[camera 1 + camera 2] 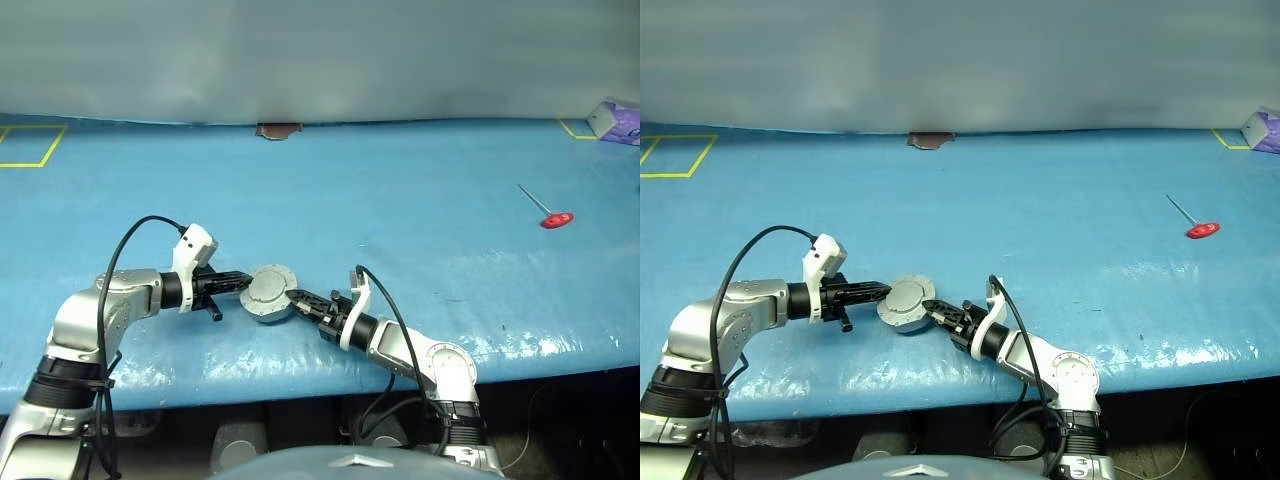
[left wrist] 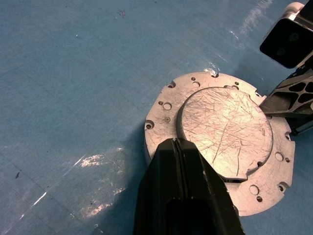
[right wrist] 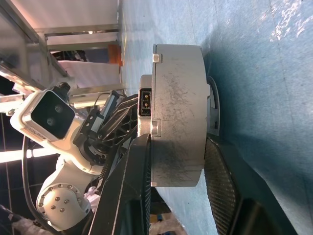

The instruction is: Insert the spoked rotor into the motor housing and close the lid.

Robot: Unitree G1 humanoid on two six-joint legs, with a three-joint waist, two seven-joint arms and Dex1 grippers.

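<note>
Sitting closed on the blue mat near its front edge: motor housing, lid down on top. Left gripper pinched shut, tips pressing at the lid's edge. Right gripper straddling the housing wall, now clamping. Risking a skewed lid or the puck sliding off the edge under uneven squeezing. Lying well apart, a red-handled tool; grey wall behind.
</note>
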